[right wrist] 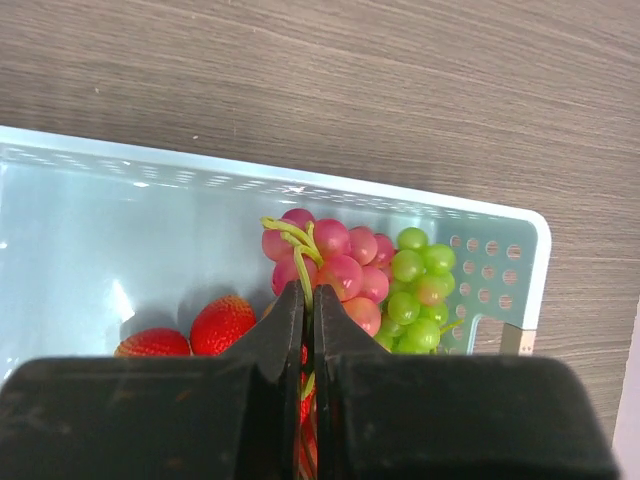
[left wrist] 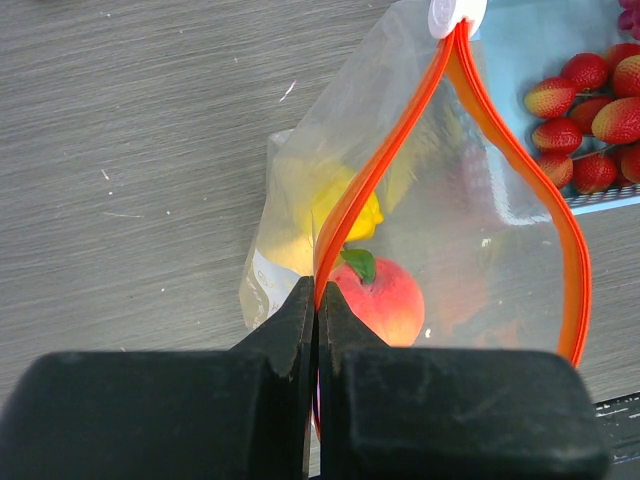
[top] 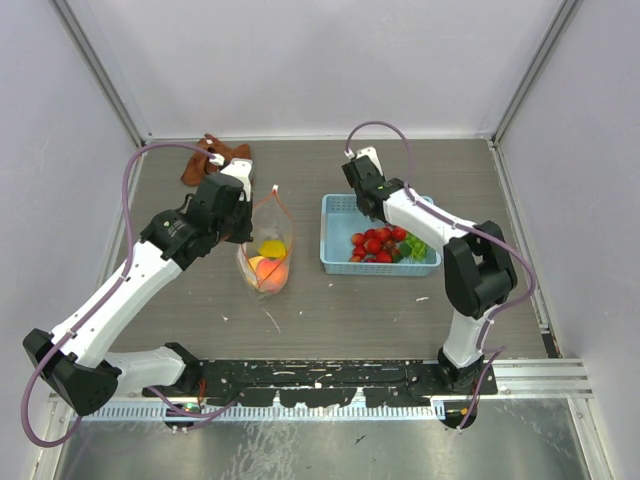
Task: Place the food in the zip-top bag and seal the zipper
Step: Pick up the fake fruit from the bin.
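Note:
The clear zip-top bag stands open on the table, its orange-red zipper spread in a loop with the white slider tab at the far end. Inside lie a peach and a yellow piece. My left gripper is shut on the zipper's near edge; it also shows in the top view. My right gripper is shut on the green stem of the pink-red grape bunch, over the basket. Green grapes and strawberries lie beside it.
The light-blue perforated basket sits right of the bag and holds strawberries and grapes. A brown cloth lies at the back left behind my left arm. Grey walls enclose the table on three sides.

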Controlling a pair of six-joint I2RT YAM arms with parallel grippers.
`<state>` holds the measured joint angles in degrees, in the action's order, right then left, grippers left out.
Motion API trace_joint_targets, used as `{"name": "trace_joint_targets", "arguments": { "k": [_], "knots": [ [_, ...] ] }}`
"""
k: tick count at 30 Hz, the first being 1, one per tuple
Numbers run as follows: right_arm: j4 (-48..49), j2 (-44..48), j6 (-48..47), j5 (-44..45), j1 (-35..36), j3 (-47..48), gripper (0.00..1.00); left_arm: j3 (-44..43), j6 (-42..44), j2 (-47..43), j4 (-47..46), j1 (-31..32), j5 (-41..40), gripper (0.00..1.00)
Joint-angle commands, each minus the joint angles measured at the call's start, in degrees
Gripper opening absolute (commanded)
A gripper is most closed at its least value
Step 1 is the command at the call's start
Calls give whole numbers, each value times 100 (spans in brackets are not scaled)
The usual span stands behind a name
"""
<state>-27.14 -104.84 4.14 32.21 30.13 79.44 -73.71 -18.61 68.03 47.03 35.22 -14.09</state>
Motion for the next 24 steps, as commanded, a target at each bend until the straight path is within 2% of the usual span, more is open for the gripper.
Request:
{"name": "trace_joint_targets", "arguments": {
  "k": [1,15,24],
  "knots": [
    [-74,703,213,-171,-8,28,0,-203,22,-77,-150,-22,62,0],
    [-565,2229,523,-1083,161,392,1,-212,15,-68,-141,-25,121,0],
    [-599,2911,729,-1812,629,931,0,-221,6,-40,-133,-24,136,0]
  ]
}}
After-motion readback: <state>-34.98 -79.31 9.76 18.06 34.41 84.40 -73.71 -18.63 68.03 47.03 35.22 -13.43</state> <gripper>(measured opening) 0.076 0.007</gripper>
